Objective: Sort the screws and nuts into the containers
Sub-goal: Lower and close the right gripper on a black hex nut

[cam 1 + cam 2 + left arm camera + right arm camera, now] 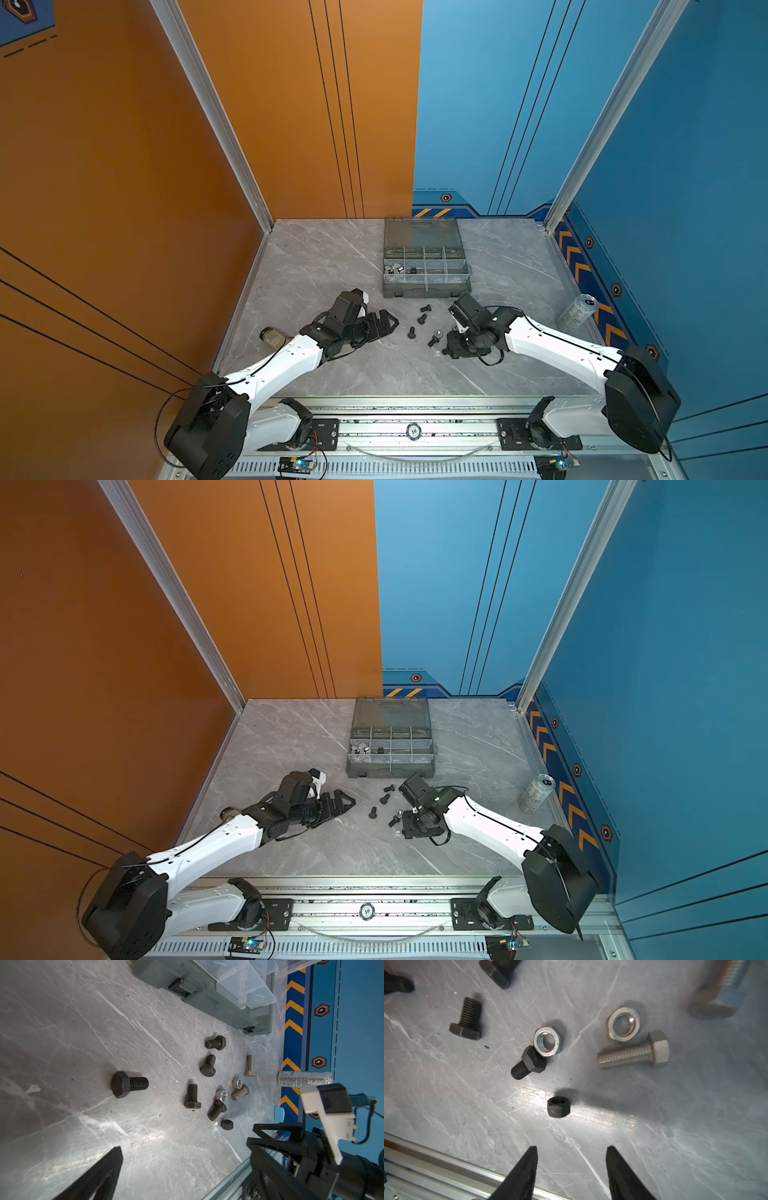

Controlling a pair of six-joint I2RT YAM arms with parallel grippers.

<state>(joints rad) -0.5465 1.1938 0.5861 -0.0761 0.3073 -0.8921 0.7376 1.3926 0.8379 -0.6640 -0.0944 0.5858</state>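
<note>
Lab robot cell, aluminium-framed walls (104,166)

White shells dotted with small dark screws are covering the left arm (286,359) and right arm (552,345). Bulky black joint housings (640,403) are capping the bases. Thin black cables (540,330) are running along both. Black ribbed triangular fingers (527,1169) are showing on the right pincer (572,1149), and a green light (494,319) is glowing at the right wrist.
</note>
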